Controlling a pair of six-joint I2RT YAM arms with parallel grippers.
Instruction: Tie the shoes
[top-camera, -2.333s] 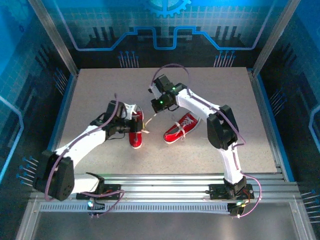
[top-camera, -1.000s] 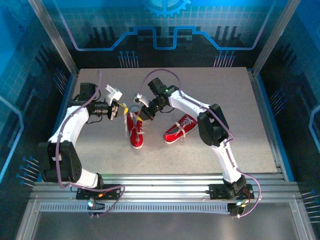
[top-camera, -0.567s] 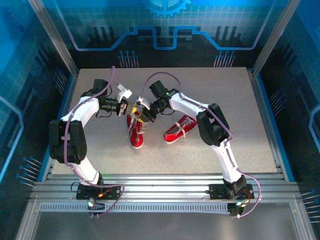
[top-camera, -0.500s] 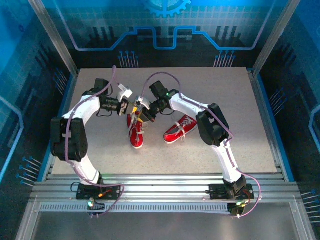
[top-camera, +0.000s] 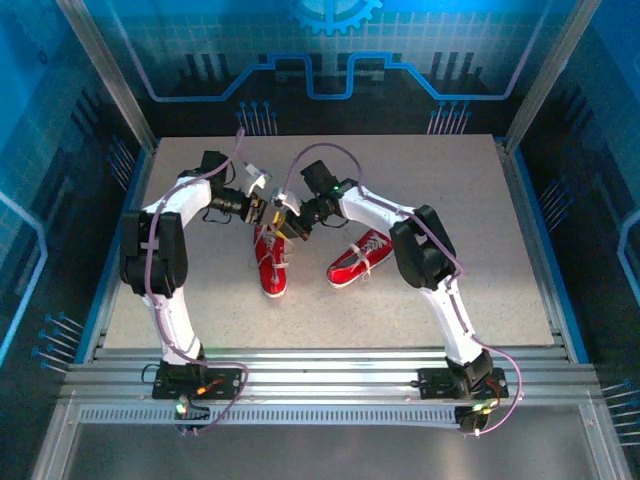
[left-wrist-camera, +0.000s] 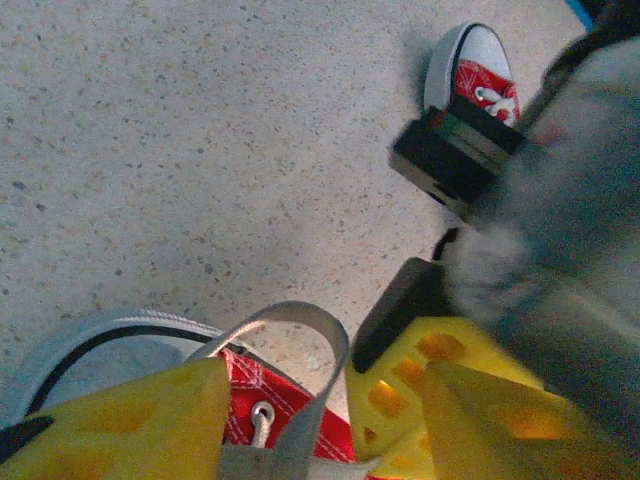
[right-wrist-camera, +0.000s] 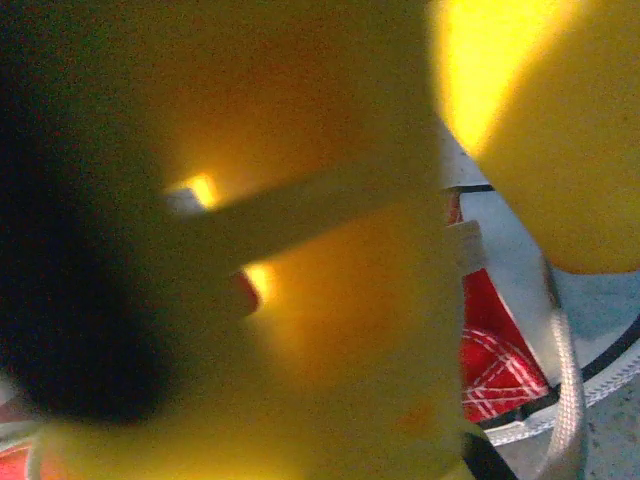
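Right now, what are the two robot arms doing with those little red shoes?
They are working on tying the laces. Both arms reach over the left shoe, and their grippers nearly meet above it. The left gripper stands open with a loop of white lace between its fingers. The right gripper is shut beside it. The other shoe lies alone on the table.

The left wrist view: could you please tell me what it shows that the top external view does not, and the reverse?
Left wrist: close up, a white lace loop arching between the left gripper's parted yellow fingers, above the near shoe's eyelet. Top external: the left arm and right arm whole, meeting over that shoe, and the table's full extent. Both: the two red shoes, the second shoe lying apart, and the right gripper beside the left.
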